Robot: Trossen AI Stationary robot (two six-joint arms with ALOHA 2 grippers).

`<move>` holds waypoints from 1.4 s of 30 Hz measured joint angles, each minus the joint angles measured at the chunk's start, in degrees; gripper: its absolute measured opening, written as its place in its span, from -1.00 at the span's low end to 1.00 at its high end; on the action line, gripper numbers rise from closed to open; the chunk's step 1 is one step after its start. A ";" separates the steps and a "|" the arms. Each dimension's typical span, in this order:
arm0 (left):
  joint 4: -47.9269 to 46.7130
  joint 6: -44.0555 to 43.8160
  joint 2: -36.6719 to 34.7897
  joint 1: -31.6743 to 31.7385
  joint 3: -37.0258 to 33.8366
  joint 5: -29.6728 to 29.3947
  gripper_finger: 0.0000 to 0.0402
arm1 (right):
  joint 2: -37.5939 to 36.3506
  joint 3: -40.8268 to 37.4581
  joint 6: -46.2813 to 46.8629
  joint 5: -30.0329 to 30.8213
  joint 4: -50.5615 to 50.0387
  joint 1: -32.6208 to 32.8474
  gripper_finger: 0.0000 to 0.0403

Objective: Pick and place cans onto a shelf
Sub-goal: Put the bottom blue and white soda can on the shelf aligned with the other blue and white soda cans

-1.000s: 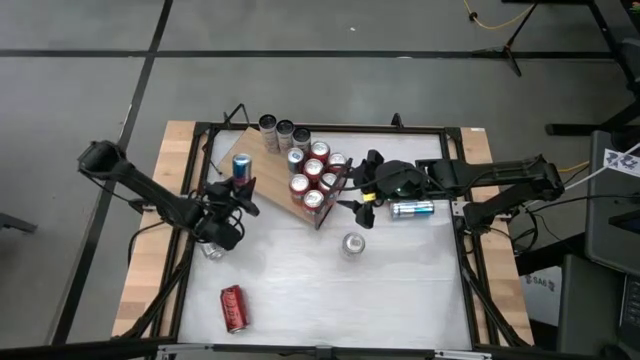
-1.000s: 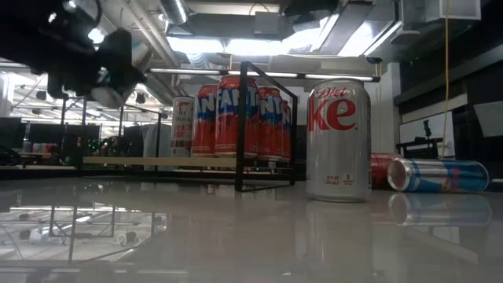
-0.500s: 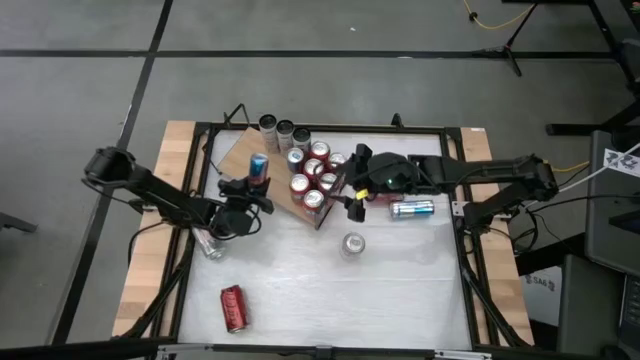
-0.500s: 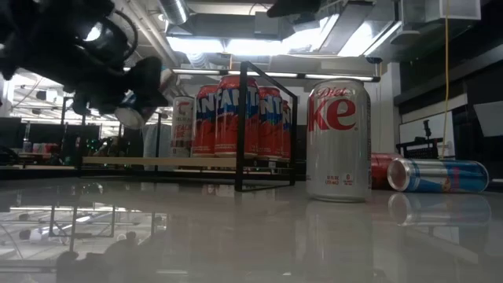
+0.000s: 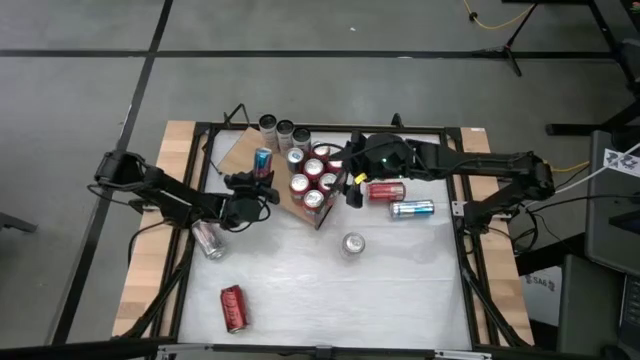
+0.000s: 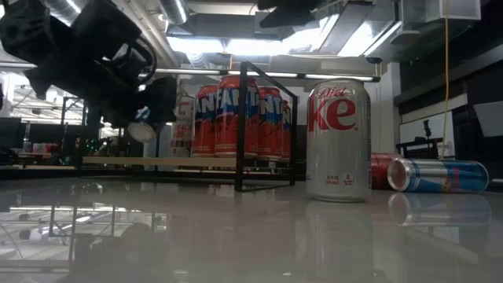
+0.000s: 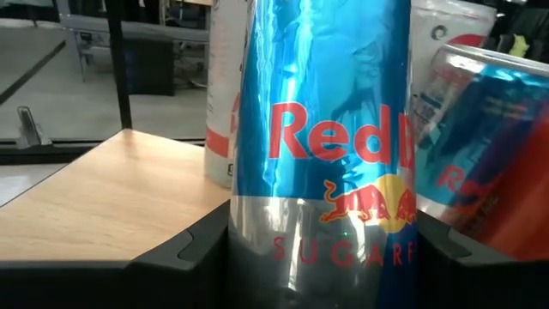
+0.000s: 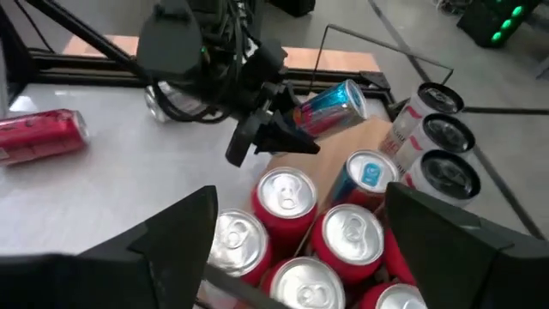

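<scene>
My left gripper (image 5: 256, 183) is shut on a slim blue-and-silver can (image 7: 324, 146) and holds it over the near left part of the shelf, a light wooden board (image 5: 240, 152) with a black frame. Several red cans (image 5: 313, 178) stand packed on the board, with slim cans (image 5: 284, 130) behind them at its far end. My right gripper (image 5: 347, 180) hovers open above the red cans (image 8: 283, 193), touching nothing. Loose on the table are an upright Diet Coke can (image 6: 338, 137), a lying red can (image 5: 385, 190) and a lying blue-and-silver can (image 5: 412, 208). My left gripper pinches the blue-and-silver can by the two sides of its silver lower half (image 7: 257, 249), one finger on each side, lying across the can. The fingers come nearly level from the table's left. The can (image 8: 330, 107) is tilted and hangs clear above the board.
A red can (image 5: 232, 307) lies near the front left, and a silver can (image 5: 207, 240) lies by the left edge. The black frame post (image 6: 240, 126) stands at the shelf's near end. Bare board (image 7: 111, 197) shows beside the held can.
My left gripper has carried the blue-and-silver can toward the table's right and a little down, to the shelf. My right gripper, still open, has gone toward the far edge over the shelf's red cans, uncovering the lying red can.
</scene>
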 joint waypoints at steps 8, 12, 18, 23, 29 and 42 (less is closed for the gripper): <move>14.52 15.72 -0.29 0.52 -0.02 5.76 0.07 | 3.72 -0.07 -5.94 0.42 3.79 -0.97 0.63; 25.39 27.94 -0.63 -0.97 0.00 8.08 0.07 | 4.20 -0.09 -6.58 0.34 7.54 -1.86 0.63; 37.11 39.53 -0.72 -3.22 0.00 11.68 0.07 | 4.81 -0.09 -5.70 -0.45 16.29 -1.70 0.63; 46.33 49.26 -0.72 -4.85 0.00 17.98 0.07 | 6.89 -0.09 -0.96 -0.56 21.60 -1.70 0.63; 52.08 57.14 -0.72 -5.34 0.00 24.51 0.07 | 9.49 -0.11 4.46 -1.22 29.89 -1.72 0.63; 53.45 60.30 -0.72 -5.15 0.69 28.34 0.07 | 12.41 -0.09 9.98 -9.59 34.74 -1.65 0.63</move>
